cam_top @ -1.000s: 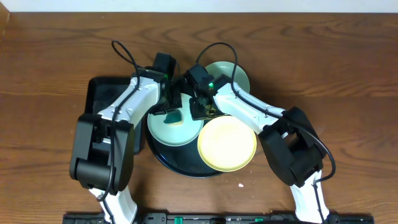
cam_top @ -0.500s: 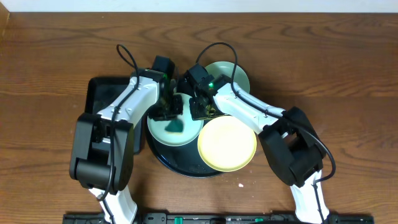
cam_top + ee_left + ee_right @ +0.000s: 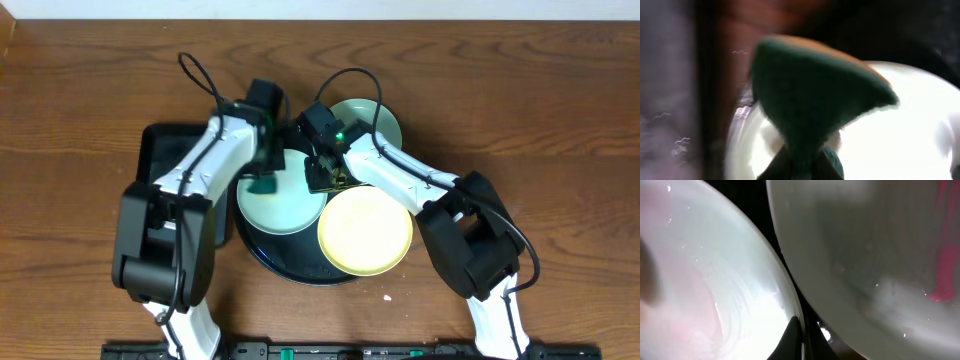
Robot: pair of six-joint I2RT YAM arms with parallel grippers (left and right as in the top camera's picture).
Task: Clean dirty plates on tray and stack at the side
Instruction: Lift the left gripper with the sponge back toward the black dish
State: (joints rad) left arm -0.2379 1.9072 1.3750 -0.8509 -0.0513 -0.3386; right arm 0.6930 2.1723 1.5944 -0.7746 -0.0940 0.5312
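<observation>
Looking down, I see the mint plate (image 3: 285, 210) lying flat in the left half of the tray (image 3: 288, 262), pale and glossy, its left edge near the tray's rim. My left gripper (image 3: 264, 172) pinches the sponge (image 3: 815, 90) over that plate's far-left edge. My right gripper (image 3: 802, 337) has its fingers pressed together on the same plate's right rim. The yellow plate (image 3: 365, 232) lies just beside it, overhanging the tray's right rim. The second mint plate (image 3: 385, 122) rests on the back right part of the tray, partly under my right arm. A pink smear (image 3: 945, 255) marks the plate nearest my right fingers; I cannot tell which plate that is. The side tray (image 3: 160, 150) hems the left, and bare wood lies to the right.
</observation>
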